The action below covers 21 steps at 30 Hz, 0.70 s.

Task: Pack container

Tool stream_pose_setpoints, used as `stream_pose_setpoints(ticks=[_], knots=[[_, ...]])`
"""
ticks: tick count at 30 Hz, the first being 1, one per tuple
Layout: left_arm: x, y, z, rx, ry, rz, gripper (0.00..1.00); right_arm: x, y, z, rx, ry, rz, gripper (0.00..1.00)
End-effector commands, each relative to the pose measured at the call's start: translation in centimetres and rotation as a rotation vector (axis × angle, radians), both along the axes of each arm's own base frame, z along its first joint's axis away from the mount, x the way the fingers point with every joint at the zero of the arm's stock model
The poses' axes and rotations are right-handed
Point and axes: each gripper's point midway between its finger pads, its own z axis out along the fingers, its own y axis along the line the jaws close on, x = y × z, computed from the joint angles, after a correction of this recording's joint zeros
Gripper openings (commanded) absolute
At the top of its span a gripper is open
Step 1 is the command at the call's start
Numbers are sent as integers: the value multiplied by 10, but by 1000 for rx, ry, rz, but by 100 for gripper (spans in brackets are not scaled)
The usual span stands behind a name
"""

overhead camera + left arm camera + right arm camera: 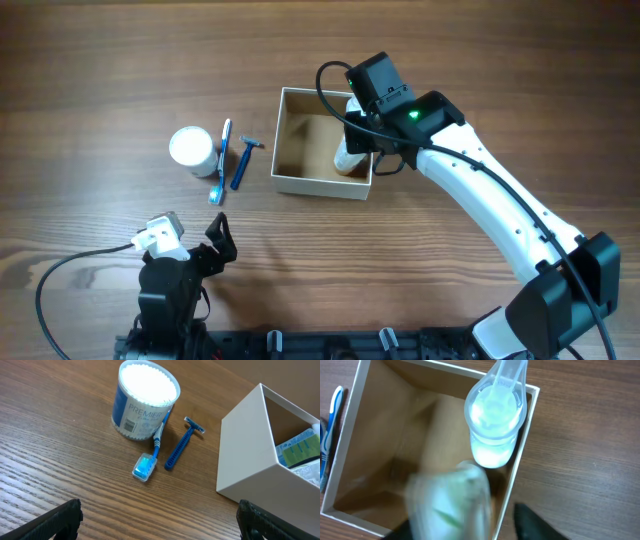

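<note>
The container (320,186) is a square open cardboard box, cream outside and tan inside, at mid table; it also shows in the left wrist view (245,455) and the right wrist view (350,435). My right gripper (362,140) hovers over its right side with the fingers (470,530) apart. A blurred white and green toiletry (450,500) sits between them, clear of the right finger. A clear-capped bottle (494,415) stands in the box's corner. My left gripper (220,240) is open and empty (160,520) near the front edge.
A round white jar of cotton swabs (192,148) stands left of the box. A blue toothbrush (220,165) and a blue razor (243,160) lie between jar and box; all three show in the left wrist view, the jar (145,402) farthest.
</note>
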Motion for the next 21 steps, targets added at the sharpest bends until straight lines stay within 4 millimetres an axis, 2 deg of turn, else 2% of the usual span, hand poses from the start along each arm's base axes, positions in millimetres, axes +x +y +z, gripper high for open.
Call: stream_pose_setpoints(ticks=[1,4,6,8,10,13,14,16,17,21], knots=[[0,-1,1,-8,-7,-3,100,1,-2,41,40,-100,-9,59],[0,-1,1,-8,-7,-3,100,-8,-12,76,82,-170,-17,63],[0,-1,1,-8,-7,-3,100,-16,-25,98,96,-216,-38,65],[0,-1,1,-8,-7,-3,100,-24,-49,116,74,-256,-88,69],[0,-1,1,-8,-7,-3,100,-32,-77,124,32,-269,-152,73],[0,-1,1,-8,-7,-3,100,-42,-118,126,-12,-243,-251,78],[0,-1,1,-8,-7,-3,100,-45,-137,124,-23,-221,-310,82],[0,-1,1,-8,-7,-3,100,-48,-163,118,-29,-186,-406,98],[0,-1,1,-8,-7,-3,100,-49,-177,114,-17,-162,-451,100],[0,-1,1,-8,-7,-3,100,-46,-196,101,71,-86,-520,100]])
